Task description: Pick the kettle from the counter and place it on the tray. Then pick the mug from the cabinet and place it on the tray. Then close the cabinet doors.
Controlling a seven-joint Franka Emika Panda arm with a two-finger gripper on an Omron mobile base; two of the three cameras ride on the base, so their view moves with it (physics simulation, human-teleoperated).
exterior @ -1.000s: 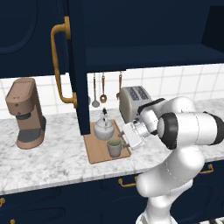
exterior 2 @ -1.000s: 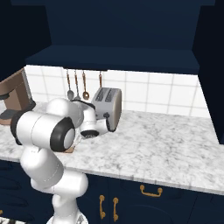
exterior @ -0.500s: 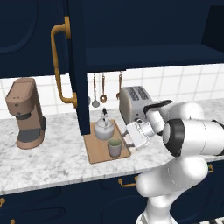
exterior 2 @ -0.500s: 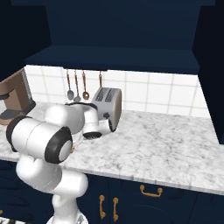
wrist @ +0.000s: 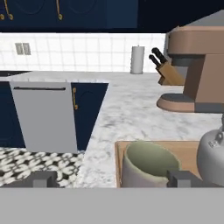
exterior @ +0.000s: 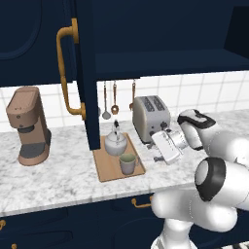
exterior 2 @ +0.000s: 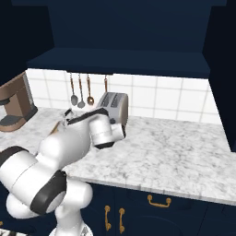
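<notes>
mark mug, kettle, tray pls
mug (exterior: 128, 164): left base view, on its outer wall.
kettle (exterior: 115, 144): left base view, on its round body.
tray (exterior: 108, 170): left base view, on bare board left of the mug.

Arm rises from lower right of left base view, big white elbow w/ dark joint in foreground, forearm bent back over toward the left. Wrist roughly level, hand tilted, pointing left. Gripper (exterior: 158, 151) jaws spread wide, nothing between them. In hand view, gripper (wrist: 111, 178) fingertips (wrist: 42, 179) stand far apart at bottom edge. In right base view, arm curls up from lower left.
</notes>
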